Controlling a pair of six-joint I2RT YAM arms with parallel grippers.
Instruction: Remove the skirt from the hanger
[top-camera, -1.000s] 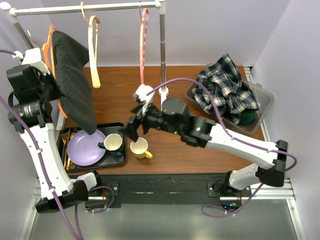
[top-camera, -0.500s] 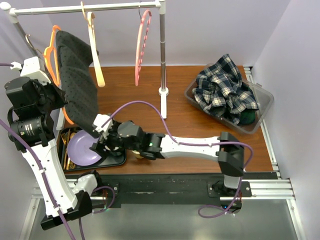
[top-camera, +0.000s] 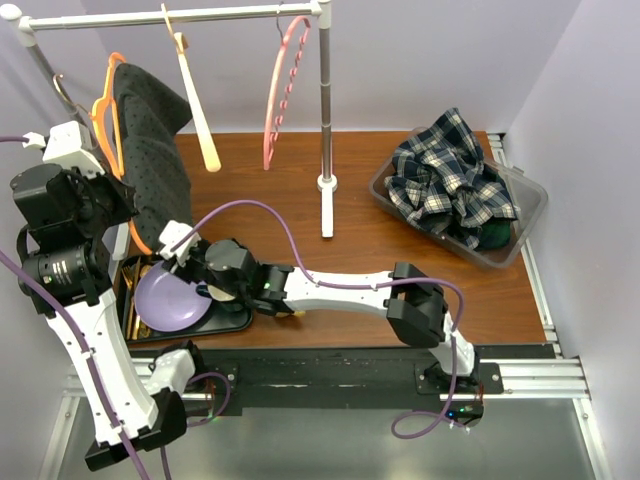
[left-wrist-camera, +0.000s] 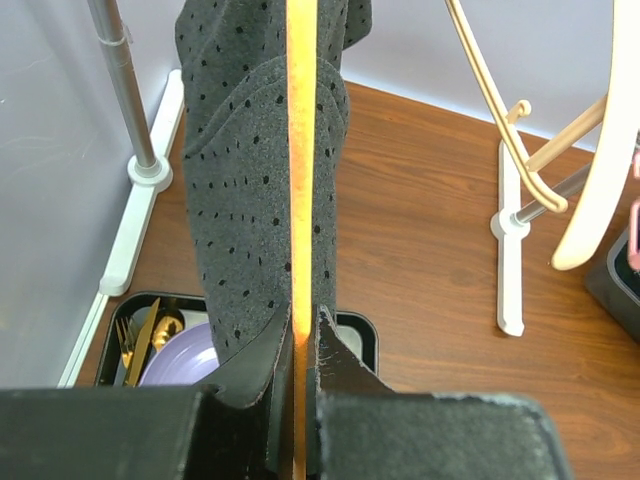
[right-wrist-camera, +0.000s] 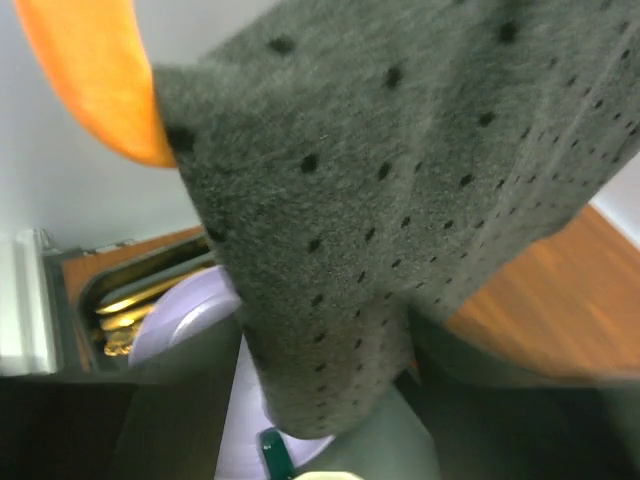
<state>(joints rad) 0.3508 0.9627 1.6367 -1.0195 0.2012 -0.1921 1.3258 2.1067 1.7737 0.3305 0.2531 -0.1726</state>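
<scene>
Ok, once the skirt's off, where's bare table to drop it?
Best patch: wood between the rack post and the bin, running to the front right corner. A smaller one lies behind, between skirt and post. Front left is crowded: tray, plate, right arm.

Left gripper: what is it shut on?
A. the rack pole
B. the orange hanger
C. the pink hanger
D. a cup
B: in the left wrist view, the left gripper has its fingers pressed on both sides of the orange hanger, which carries the skirt.
</scene>
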